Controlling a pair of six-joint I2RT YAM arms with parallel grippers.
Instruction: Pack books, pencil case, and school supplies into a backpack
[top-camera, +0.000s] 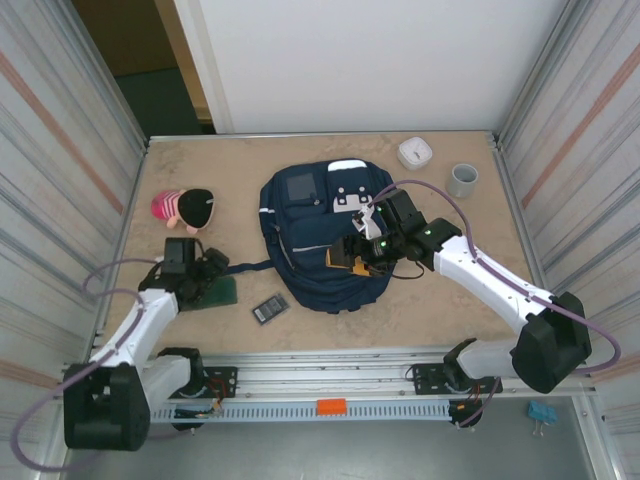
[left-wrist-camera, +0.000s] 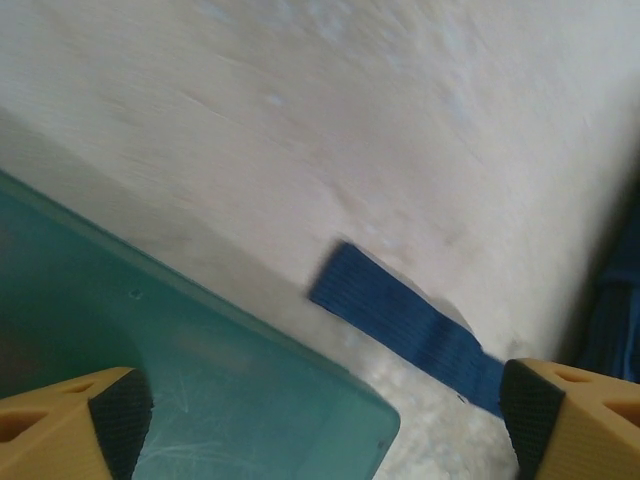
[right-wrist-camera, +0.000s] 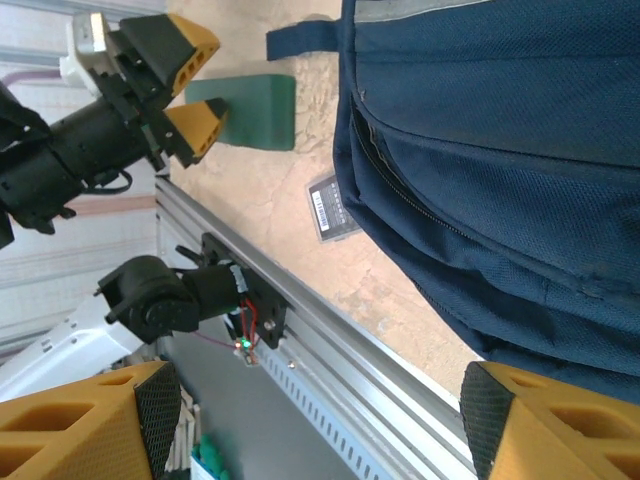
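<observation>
Open left claw over thin dark green book at tabletop's left edge, blue webbing strap beside; right claw open.

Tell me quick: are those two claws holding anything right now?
Left gripper: open, empty, over the green book's edge.
Right gripper: open, empty, above the backpack.

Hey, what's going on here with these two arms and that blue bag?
Two robot arms are packing a backpack. The left pincer hangs open over a dark green book that lies flat on the table beside the bag, and it is not gripping the book. The right pincer hovers open above the backpack, holding nothing. A small black rectangle lies on the table next to the bag.
</observation>
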